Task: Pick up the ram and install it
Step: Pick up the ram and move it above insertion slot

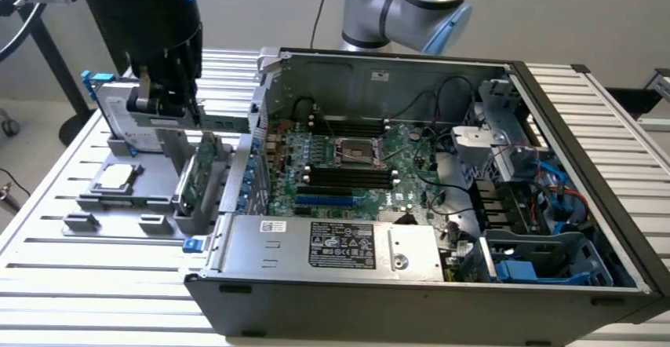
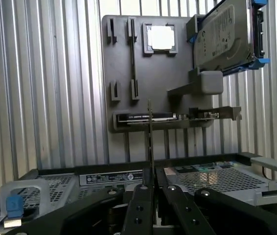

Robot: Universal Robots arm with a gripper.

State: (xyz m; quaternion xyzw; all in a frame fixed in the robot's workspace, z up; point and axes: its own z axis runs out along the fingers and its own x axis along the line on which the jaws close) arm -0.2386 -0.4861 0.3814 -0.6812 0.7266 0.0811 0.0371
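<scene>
My gripper (image 1: 171,111) hangs above the grey parts holder (image 1: 125,206), at the exterior view's left of the open computer case. It is shut on the ram (image 1: 228,121), a thin green stick that juts out sideways toward the case wall, lifted off the holder. In the wrist view the ram (image 2: 150,142) shows edge-on as a thin vertical line between the two black fingers (image 2: 141,205) of the gripper (image 2: 150,188). The black memory slots (image 1: 351,176) lie on the motherboard inside the case, above and below the processor socket (image 1: 356,152).
The holder (image 2: 153,73) carries a square silver processor (image 2: 160,37), a hard drive (image 2: 226,36) in a blue carrier, and a green expansion card (image 1: 199,174) standing on edge. The case (image 1: 586,229) has tall metal walls, cables and a power supply (image 1: 346,245) at the front.
</scene>
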